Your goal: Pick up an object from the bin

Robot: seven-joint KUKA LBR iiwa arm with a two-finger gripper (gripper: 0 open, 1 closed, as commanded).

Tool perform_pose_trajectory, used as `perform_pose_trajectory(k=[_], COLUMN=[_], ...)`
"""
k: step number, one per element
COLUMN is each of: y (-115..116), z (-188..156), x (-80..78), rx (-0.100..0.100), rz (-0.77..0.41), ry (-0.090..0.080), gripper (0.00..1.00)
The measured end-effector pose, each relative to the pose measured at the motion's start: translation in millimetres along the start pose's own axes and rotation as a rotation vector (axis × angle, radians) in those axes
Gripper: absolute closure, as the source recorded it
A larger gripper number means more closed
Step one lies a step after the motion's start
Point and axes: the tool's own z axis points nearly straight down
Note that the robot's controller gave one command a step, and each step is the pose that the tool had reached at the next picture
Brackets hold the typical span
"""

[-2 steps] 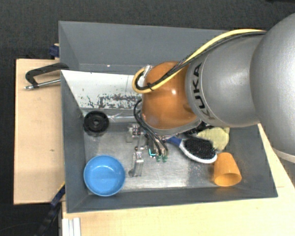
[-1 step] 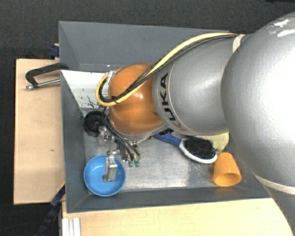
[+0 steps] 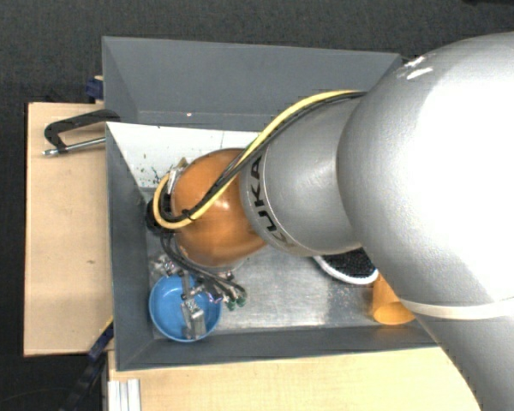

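Three things lie in the bin [image 3: 128, 229]: a blue cup [image 3: 167, 317] in its lower-left corner, a black-and-white thing [image 3: 353, 269] and an orange thing [image 3: 391, 308] at the right. The gripper [image 3: 193, 308] is down at the cup. Whether it is clenched or released I cannot tell. The lift seems not yet done.

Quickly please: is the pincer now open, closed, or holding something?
The pincer: cannot be told. It is over the round blue cup in the view's lower left corner of the grey metal bin.
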Motion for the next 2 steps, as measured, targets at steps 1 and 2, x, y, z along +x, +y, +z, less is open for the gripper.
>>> perform_pose_trajectory(k=[1,2], y=[-1,-31], z=[-2,-149], x=[-1.7,-24.6], rx=[0.001,0.003], rz=[0.004,-0.134], ry=[-0.005,-0.014], gripper=[1.00,1.00])
